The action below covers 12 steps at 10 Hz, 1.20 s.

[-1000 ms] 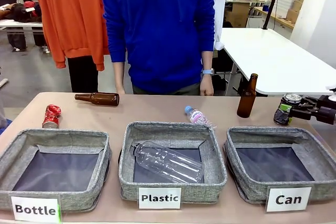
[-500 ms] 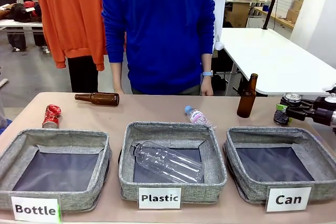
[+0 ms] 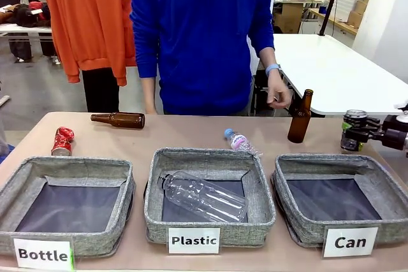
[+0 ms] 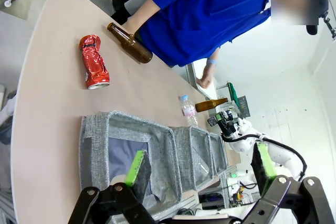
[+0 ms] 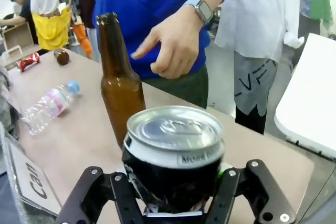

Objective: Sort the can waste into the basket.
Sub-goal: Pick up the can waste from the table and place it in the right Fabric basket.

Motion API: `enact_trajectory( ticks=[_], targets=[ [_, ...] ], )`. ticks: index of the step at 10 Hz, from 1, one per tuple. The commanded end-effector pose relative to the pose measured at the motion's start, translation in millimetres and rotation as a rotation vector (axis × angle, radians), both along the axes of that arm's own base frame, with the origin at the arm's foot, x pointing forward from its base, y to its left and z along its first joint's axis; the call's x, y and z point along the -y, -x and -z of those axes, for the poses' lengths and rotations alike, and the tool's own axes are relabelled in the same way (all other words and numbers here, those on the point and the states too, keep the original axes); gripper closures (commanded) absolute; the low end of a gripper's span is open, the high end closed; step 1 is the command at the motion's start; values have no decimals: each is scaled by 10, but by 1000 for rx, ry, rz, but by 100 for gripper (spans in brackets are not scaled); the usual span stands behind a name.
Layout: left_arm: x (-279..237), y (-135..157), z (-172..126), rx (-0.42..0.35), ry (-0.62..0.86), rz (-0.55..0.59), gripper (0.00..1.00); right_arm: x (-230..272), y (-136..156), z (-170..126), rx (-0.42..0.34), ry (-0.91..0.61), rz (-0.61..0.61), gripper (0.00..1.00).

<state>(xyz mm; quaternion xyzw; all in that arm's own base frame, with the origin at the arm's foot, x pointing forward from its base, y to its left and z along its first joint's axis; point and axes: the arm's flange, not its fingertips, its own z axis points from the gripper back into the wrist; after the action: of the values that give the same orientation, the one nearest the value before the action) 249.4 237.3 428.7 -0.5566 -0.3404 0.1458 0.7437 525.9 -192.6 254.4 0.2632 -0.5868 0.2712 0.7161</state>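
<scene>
Though one can (image 5: 173,150) is gripped, two cans (image 3: 354,121) (image 3: 62,141) show.

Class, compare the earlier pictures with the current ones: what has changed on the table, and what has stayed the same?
The right gripper closed its fingers onto the black-and-silver can, which they stood open around before. The person's hand rose from the table edge towards the upright brown bottle. The red can, lying bottle and Can basket stayed put.
</scene>
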Motion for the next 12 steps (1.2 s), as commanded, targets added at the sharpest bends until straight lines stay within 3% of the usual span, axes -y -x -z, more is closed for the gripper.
enact_trajectory(
  ticks=[1,2,4,5,6,9,11,12],
  targets=[
    [-15,6,0,22,-6,6,0,-62,264,-525,76,62,-63,100],
    [-15,6,0,22,-6,6,0,-93,421,-881,72,112,-90,100],
    [-15,6,0,22,-6,6,0,-136,881,-1506,-175,175,-235,100],
    [-15,6,0,22,-6,6,0,-155,1185,-1704,-271,242,-301,100],
    [-15,6,0,22,-6,6,0,-248,1453,-1841,-320,290,-352,100],
    [-15,6,0,22,-6,6,0,-762,1778,-1866,-376,512,-544,100],
    [-15,6,0,22,-6,6,0,-987,1721,-1792,-394,625,-543,100],
    [-15,6,0,22,-6,6,0,-1041,1697,-1764,-368,655,-549,100]
  ],
)
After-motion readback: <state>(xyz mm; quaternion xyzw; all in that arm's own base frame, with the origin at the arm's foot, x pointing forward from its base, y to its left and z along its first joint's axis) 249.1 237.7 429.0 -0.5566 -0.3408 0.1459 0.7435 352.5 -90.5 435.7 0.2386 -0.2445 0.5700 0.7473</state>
